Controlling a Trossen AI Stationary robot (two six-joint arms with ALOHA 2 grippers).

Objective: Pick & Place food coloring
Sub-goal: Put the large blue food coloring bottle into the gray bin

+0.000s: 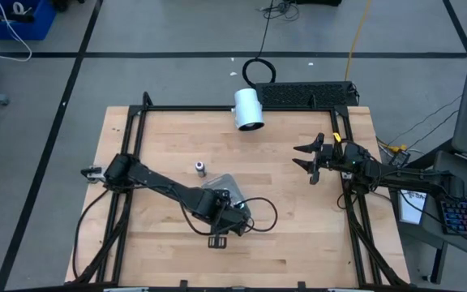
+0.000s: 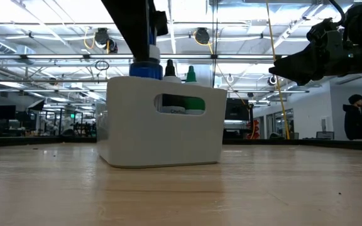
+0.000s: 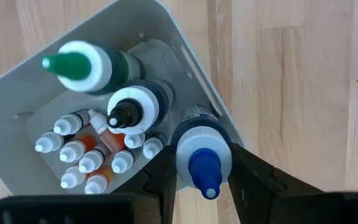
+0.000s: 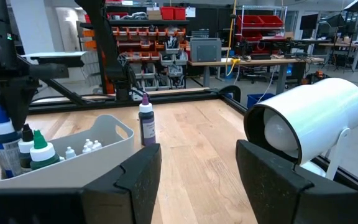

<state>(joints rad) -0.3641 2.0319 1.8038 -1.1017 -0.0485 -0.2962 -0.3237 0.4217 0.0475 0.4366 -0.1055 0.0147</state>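
Note:
A white bin sits mid-table and holds food coloring bottles: a green-capped one, a black-tipped one and several tiny white-tipped ones. My left gripper points down over the bin's corner, shut on a blue-tipped bottle, also seen in the low view. A purple bottle stands upright on its base on the table, beyond the bin. My right gripper hovers open at the table's right, its fingers around nothing. My left gripper pinches the blue-tipped bottle between its two fingers at the white collar below the tip. The fingers come from above, pointing down. The bottle stands upright with its lower part inside the bin's corner; whether its base rests on the bin floor cannot be told.
A large white cylinder stands on a mount at the table's far edge, close in front of my right gripper. A black frame rims the table. Bare wood lies near the front edge.

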